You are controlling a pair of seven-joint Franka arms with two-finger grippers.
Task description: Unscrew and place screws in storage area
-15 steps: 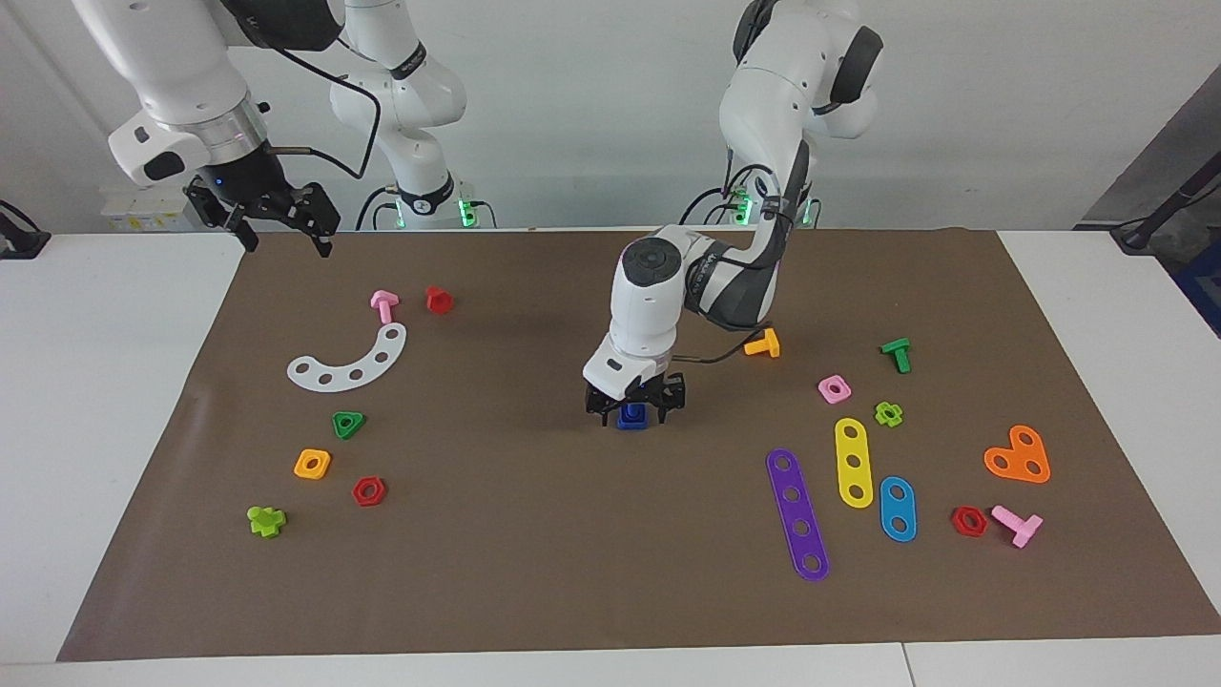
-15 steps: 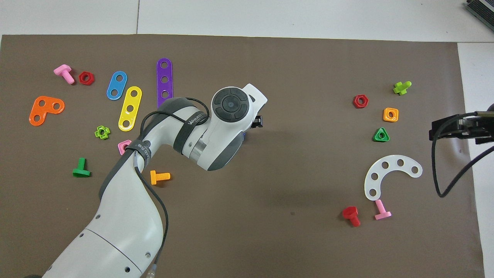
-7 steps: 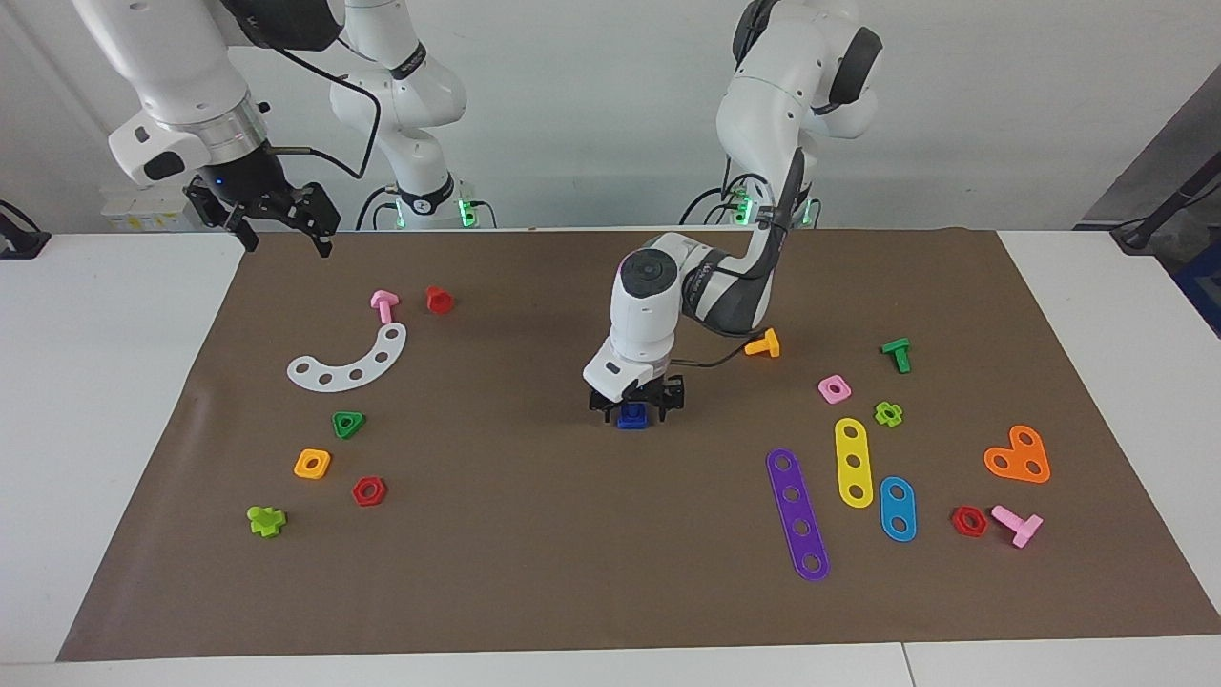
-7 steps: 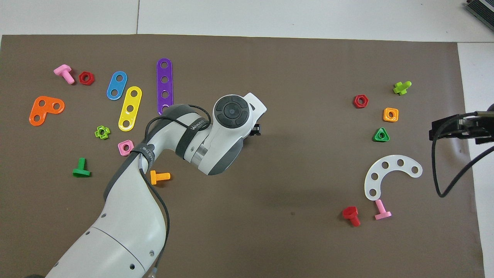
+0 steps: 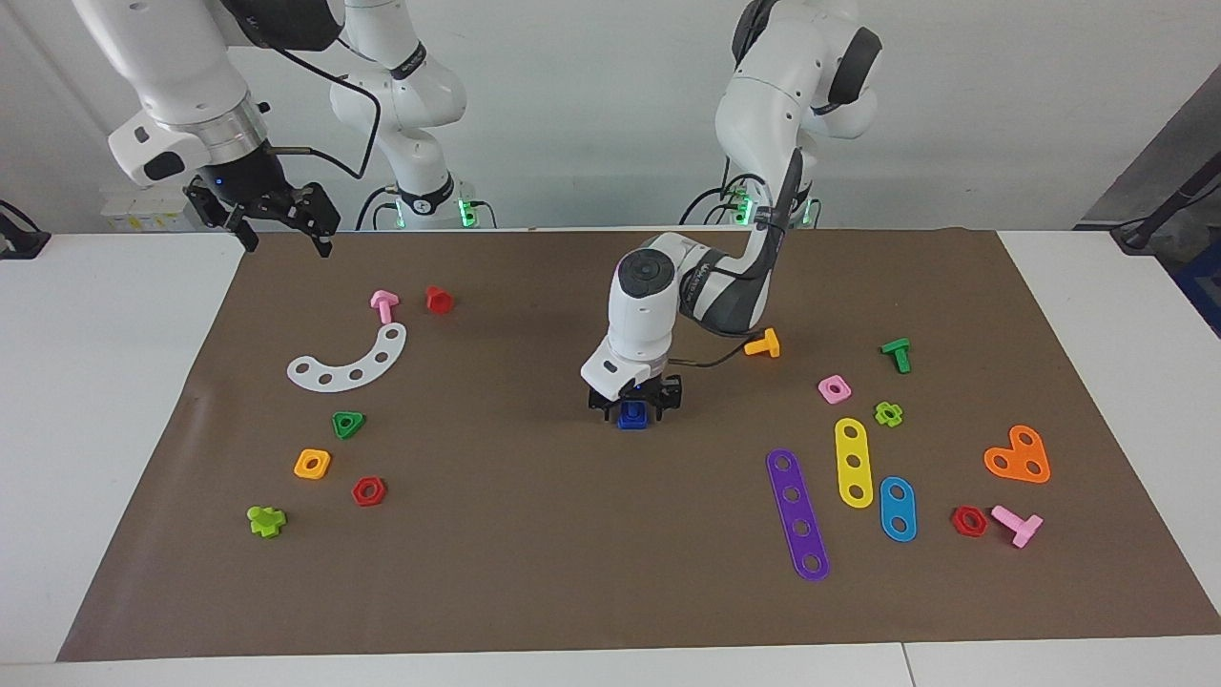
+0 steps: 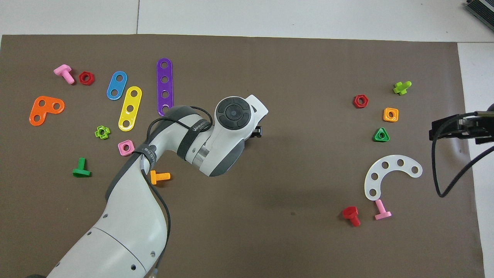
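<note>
— Where's the left tool?

— Down at the middle of the brown mat on the bench, its fingers set on either side of the dark-blue screw. Whether they pinch it I cannot tell. From overhead the arm's wrist hides the piece altogether.

— And the screw itself?

— It sits on the mat under that tool, near the orange bolt, which lies nearer the robots and toward the left arm's end.

— The right tool?

— It waits in the air over the mat's edge at the right arm's end, fingers spread and holding nothing. Below it lie a pink bolt, a red bolt and a white curved strip.
</note>
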